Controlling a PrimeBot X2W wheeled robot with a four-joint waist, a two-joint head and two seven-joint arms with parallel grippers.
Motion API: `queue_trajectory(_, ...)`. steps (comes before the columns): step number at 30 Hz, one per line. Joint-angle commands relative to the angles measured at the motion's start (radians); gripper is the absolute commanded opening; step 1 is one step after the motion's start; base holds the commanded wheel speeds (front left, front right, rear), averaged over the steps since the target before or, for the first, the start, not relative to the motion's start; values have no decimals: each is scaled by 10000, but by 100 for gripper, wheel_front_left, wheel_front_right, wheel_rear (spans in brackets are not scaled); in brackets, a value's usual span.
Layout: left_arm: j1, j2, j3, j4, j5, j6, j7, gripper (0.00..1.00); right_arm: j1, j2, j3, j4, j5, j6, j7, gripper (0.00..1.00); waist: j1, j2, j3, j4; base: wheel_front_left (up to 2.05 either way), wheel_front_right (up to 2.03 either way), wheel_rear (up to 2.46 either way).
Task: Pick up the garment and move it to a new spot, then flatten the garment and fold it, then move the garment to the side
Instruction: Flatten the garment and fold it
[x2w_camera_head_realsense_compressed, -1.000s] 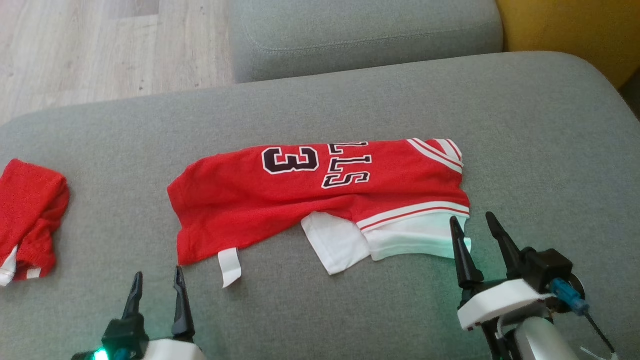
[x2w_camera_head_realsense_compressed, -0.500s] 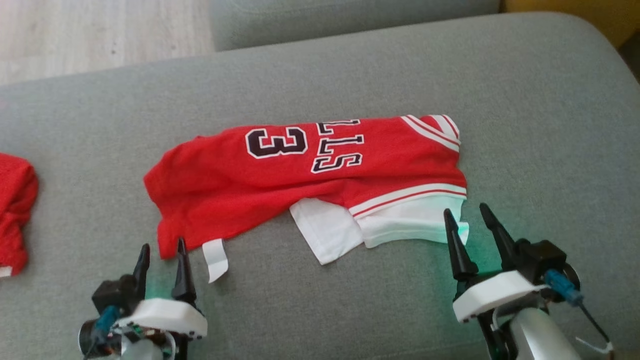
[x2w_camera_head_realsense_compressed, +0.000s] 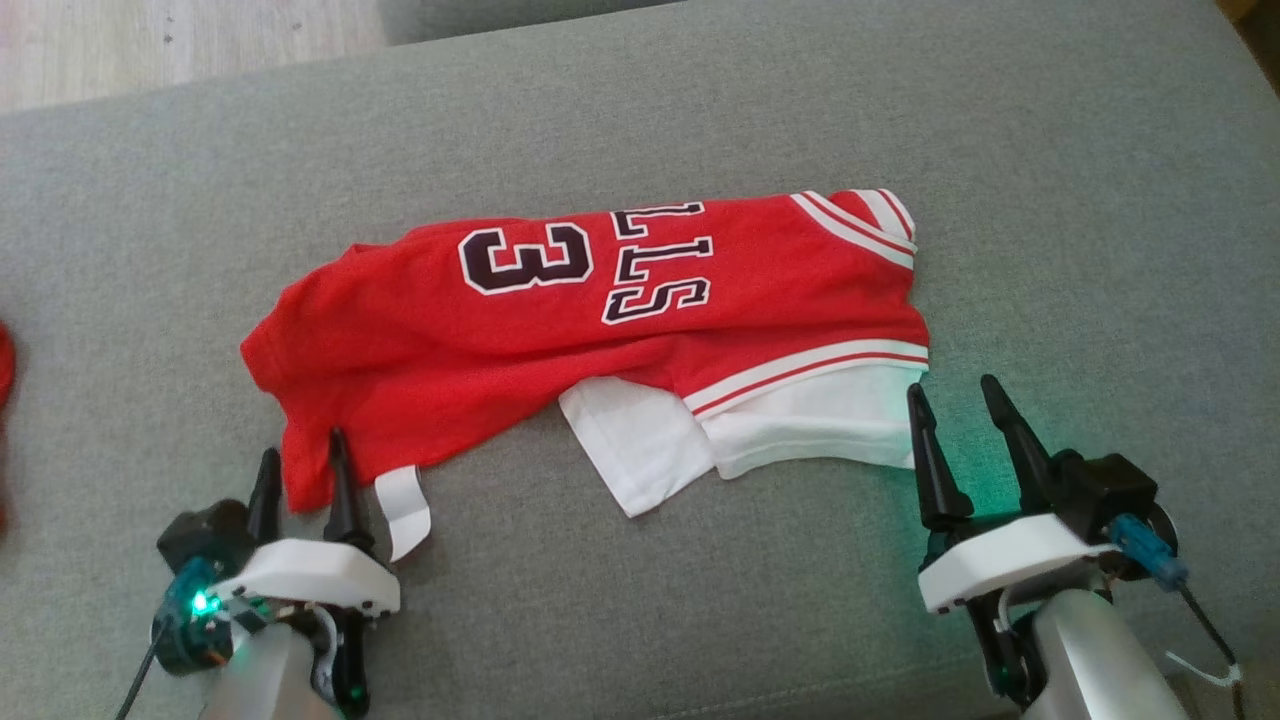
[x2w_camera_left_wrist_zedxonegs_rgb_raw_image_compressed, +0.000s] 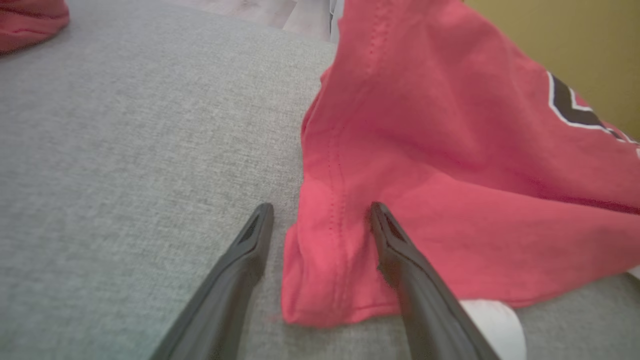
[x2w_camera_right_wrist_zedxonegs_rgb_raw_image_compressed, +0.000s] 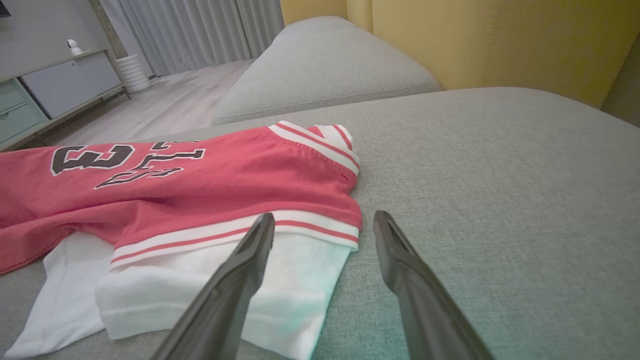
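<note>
A red jersey (x2w_camera_head_realsense_compressed: 560, 330) with black numbers and white sleeves lies folded lengthwise on the grey sofa cushion (x2w_camera_head_realsense_compressed: 1050, 200). My left gripper (x2w_camera_head_realsense_compressed: 300, 450) is open at the jersey's near left corner; the left wrist view has the red hem (x2w_camera_left_wrist_zedxonegs_rgb_raw_image_compressed: 325, 240) between the two fingers (x2w_camera_left_wrist_zedxonegs_rgb_raw_image_compressed: 400, 255). My right gripper (x2w_camera_head_realsense_compressed: 955, 395) is open just off the white sleeve's (x2w_camera_head_realsense_compressed: 830, 425) right edge, and in the right wrist view the sleeve corner (x2w_camera_right_wrist_zedxonegs_rgb_raw_image_compressed: 310, 270) lies between the fingers. The jersey (x2w_camera_right_wrist_zedxonegs_rgb_raw_image_compressed: 200, 185) lies flat, not lifted.
A white tag (x2w_camera_head_realsense_compressed: 405, 510) sticks out at the jersey's near left corner. Another red garment (x2w_camera_left_wrist_zedxonegs_rgb_raw_image_compressed: 30, 20) lies at the far left of the cushion. A second cushion (x2w_camera_right_wrist_zedxonegs_rgb_raw_image_compressed: 325, 65) and yellow backrest (x2w_camera_right_wrist_zedxonegs_rgb_raw_image_compressed: 500, 45) stand behind; wood floor (x2w_camera_head_realsense_compressed: 150, 40) beyond.
The head camera has tilted down, shifting the whole scene. My left gripper has come forward to straddle the jersey's near left corner. The right gripper stays by the sleeve's edge.
</note>
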Motion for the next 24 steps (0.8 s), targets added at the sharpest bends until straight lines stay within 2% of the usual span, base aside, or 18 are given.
queue_trajectory(1, -30, 21, 26, 177, -141, -122, 129, 100, -255, -12, 174, -265, -99, 65, -65, 100, -1, -1, 25, -6, 0, 0, 0)
queue_trajectory(3, -103, 21, -302, 351, -404, -140, 129, 100, -246, -12, 107, -248, -116, 65, -65, 100, -1, -1, 62, -11, 0, 0, 0)
queue_trajectory(4, -123, 21, -474, 411, -529, -143, 129, 81, -246, -12, 84, -232, -123, 65, -65, 100, -1, -1, 73, -17, 0, 0, 0)
queue_trajectory(5, -135, 21, -612, 474, -619, -145, 129, 43, -247, -12, 67, -214, -124, 65, -65, 100, -1, -1, 82, -20, 0, 0, 0)
queue_trajectory(7, -137, 21, -855, 584, -773, -147, 129, 0, -244, -12, 37, -175, -103, 65, -65, 100, -1, -1, 91, -21, 0, 0, 0)
queue_trajectory(17, 137, 20, -1263, 189, -1145, -150, 129, 0, -150, -12, 12, 459, 568, 65, -65, 100, -1, -1, 86, 239, 0, 0, 0)
queue_trajectory(24, 234, 20, -1499, -353, -896, -150, 129, 0, -621, -12, 535, 1723, 1582, 65, -65, 100, -1, -1, 158, 629, 0, 0, 0)
